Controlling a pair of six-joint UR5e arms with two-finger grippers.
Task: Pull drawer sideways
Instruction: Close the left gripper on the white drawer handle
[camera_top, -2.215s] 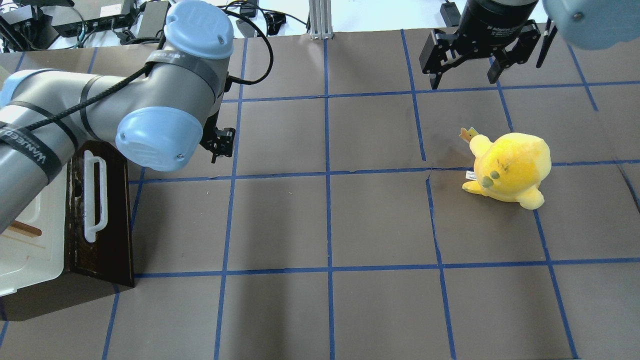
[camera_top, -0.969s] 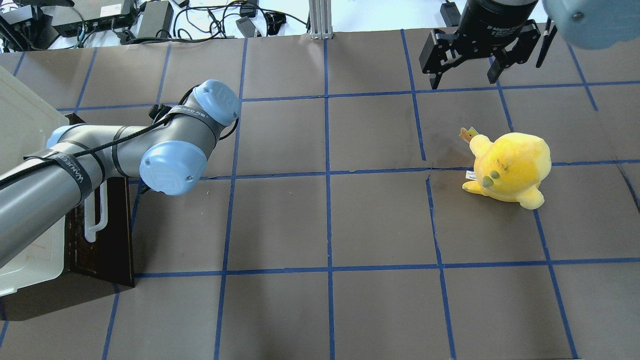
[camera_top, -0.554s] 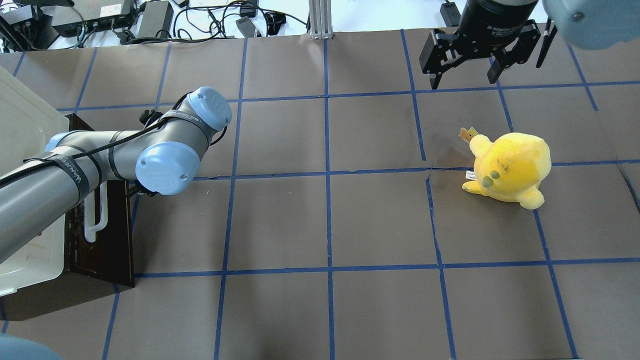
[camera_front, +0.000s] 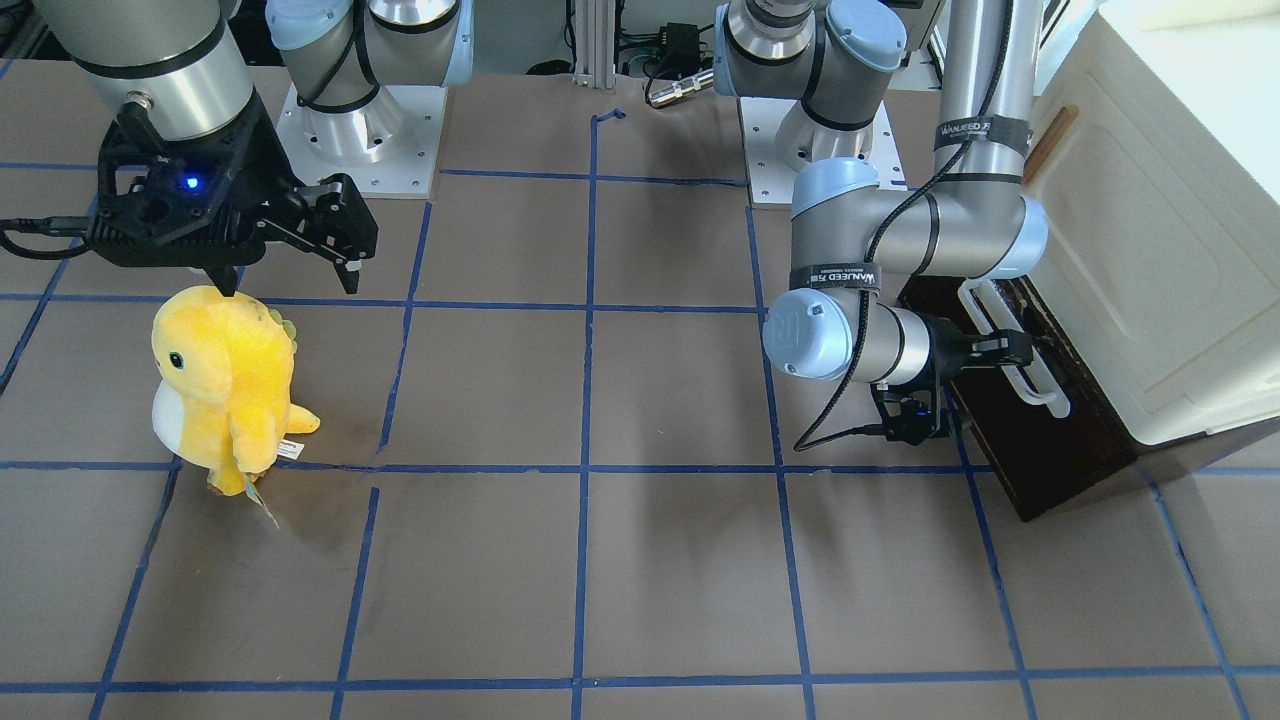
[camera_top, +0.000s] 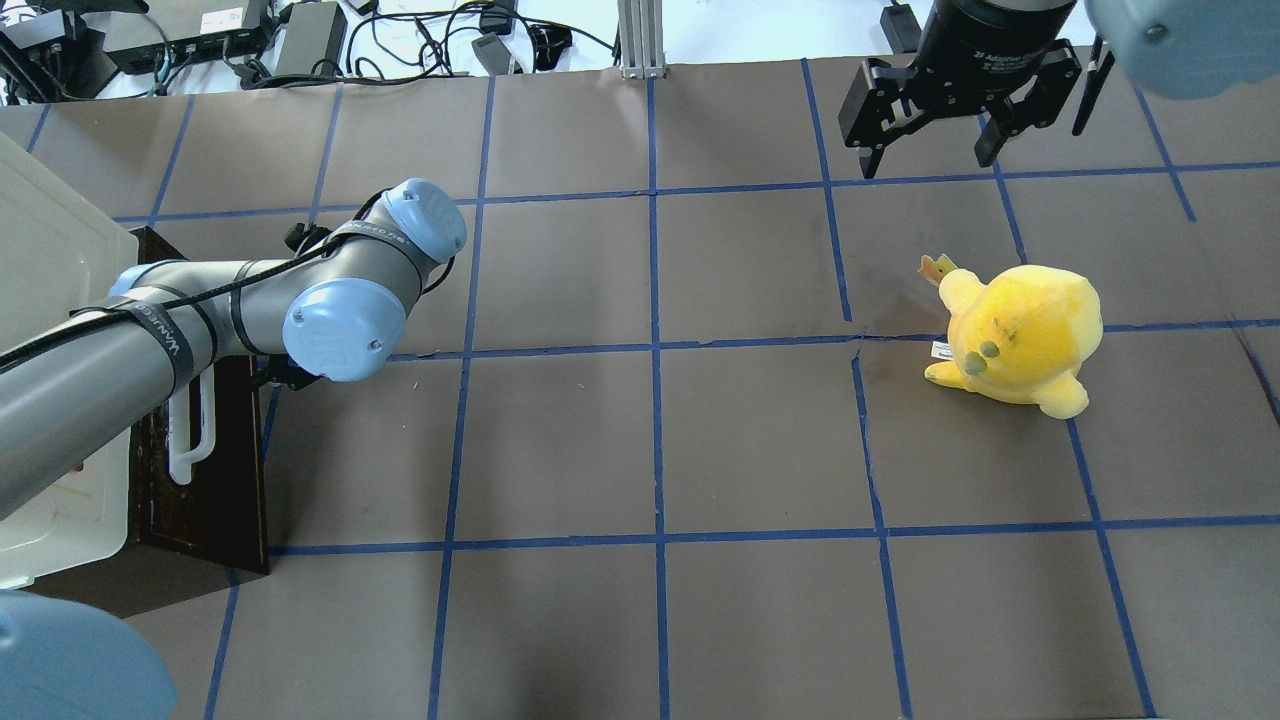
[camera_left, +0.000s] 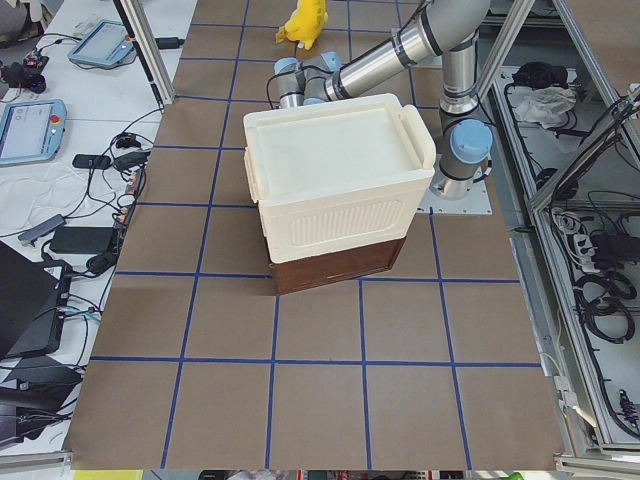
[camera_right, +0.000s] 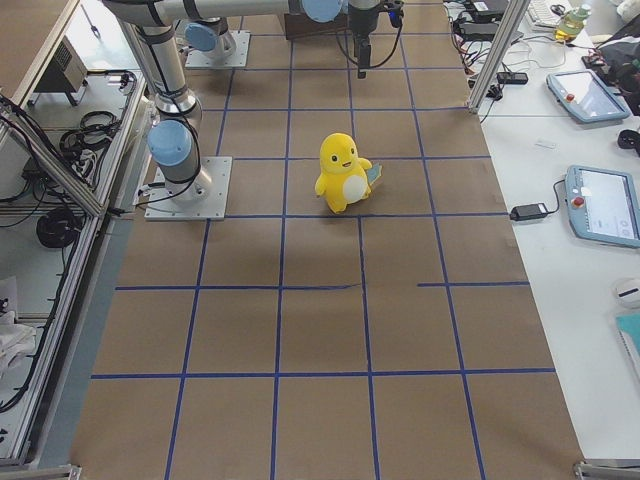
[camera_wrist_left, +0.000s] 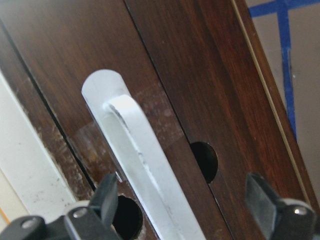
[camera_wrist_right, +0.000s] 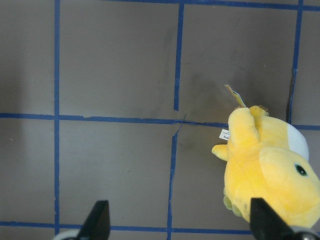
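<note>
Step in hand, as I'm reading it: lining up the grab, with the pull not yet begun. The drawer (camera_top: 215, 470) is sitting at about 9 o'clock on the table (camera_top: 650, 450) in the overhead view, under the cream cabinet (camera_front: 1150, 250), with its front facing 3 o'clock. Can't tell how far out it is.

The left gripper (camera_wrist_left: 183, 200) is hovering right at the drawer front with its fingers spread wide. In the wrist view the white handle (camera_wrist_left: 135, 150) is running between them, nearer the 9 o'clock finger (camera_wrist_left: 107, 195). Neither finger seems to be touching it.

Next move, I'm thinking:
- Closing on the bar, centring first so both fingers are biting evenly.
- Pulling straight toward 3 o'clock in the overhead view and keeping level.
- Watching whether the whole cabinet is sliding instead of the drawer.

The right gripper (camera_top: 927, 150) is hanging wide and empty near 1 o'clock. The plush toy (camera_top: 1020, 340) is sitting near 3 o'clock, well apart from the drawer and not in the pull path.
</note>
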